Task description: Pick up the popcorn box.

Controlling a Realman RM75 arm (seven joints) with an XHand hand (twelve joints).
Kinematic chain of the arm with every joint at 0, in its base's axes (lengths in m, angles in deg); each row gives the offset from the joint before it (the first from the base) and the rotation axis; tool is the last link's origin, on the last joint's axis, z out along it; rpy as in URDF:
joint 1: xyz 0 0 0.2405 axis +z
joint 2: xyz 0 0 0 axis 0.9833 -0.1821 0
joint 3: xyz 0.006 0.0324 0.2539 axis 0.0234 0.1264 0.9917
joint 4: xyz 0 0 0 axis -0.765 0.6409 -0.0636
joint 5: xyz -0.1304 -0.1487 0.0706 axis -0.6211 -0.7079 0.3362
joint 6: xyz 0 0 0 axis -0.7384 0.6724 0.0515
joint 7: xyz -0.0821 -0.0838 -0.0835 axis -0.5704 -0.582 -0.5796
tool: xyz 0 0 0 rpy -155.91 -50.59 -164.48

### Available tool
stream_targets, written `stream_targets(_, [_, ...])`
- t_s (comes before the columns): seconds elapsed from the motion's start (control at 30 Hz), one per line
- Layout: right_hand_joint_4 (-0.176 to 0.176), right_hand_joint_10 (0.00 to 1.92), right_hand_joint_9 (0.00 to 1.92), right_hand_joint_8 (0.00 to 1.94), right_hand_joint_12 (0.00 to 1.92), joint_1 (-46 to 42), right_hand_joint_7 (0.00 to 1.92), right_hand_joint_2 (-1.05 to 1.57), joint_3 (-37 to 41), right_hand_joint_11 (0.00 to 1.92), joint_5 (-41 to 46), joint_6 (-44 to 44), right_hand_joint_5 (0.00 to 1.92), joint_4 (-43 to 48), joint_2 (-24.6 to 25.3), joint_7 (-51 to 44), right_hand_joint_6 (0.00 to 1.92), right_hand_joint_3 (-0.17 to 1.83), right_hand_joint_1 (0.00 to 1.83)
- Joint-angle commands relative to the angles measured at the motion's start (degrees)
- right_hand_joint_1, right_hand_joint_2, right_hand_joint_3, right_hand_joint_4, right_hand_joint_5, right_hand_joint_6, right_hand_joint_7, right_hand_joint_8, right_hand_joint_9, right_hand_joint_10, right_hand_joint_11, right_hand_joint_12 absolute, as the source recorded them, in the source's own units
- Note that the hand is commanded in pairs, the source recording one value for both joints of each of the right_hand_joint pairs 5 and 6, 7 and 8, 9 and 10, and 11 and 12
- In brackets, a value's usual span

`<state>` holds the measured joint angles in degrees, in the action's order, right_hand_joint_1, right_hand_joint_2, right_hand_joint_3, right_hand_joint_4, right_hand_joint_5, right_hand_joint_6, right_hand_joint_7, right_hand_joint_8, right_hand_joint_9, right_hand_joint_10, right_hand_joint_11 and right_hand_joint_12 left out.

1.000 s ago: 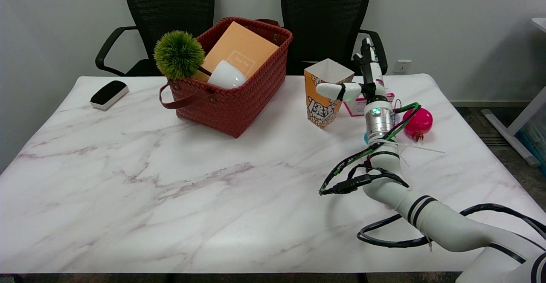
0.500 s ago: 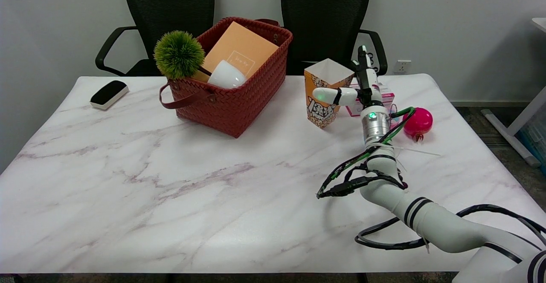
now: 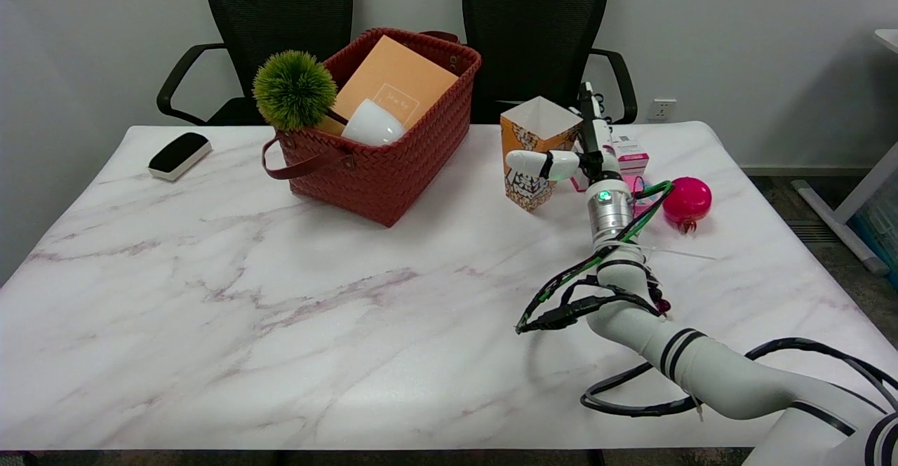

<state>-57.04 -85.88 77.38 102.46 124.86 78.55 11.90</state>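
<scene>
The popcorn box (image 3: 537,123), orange and white with an open top, stands upright on the marble table (image 3: 280,311) at the back right. My right hand (image 3: 588,156) is at the box's right side. Its thumb (image 3: 537,163) lies across the box's front face, and its other fingers (image 3: 588,111) point up along the box's right edge. The fingers are spread and the box rests on the table. Whether the fingers touch the box I cannot tell.
A red woven basket (image 3: 393,171) holding an orange book, a white cup and a green pompom plant (image 3: 295,89) stands left of the box. A small pink box (image 3: 629,156) and a magenta pomegranate (image 3: 687,201) lie right of my hand. A black-and-white eraser (image 3: 179,155) sits far left.
My right hand has moved left and down, closing in on the popcorn box; the thumb now covers more of its front. The box has stayed in place.
</scene>
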Motion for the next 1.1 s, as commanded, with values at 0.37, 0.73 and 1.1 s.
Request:
stream_targets(0.37, [0.000,0.25,0.25,0.01,0.28,-2.7,0.01,-0.28,0.0,0.28,0.2,0.5,0.00,0.0,0.6,0.1,0.00,0.42,0.99])
stream_targets(0.73, [0.000,0.25,0.25,0.02,0.28,-2.5,0.02,-0.28,-0.2,0.28,0.2,0.1,0.00,-0.2,0.5,0.1,0.00,0.43,0.99])
stream_targets(1.1, [0.000,0.25,0.25,0.02,0.28,-1.5,0.02,-0.29,0.1,0.28,-0.3,-0.1,0.00,-0.4,0.2,0.1,0.00,0.45,0.99])
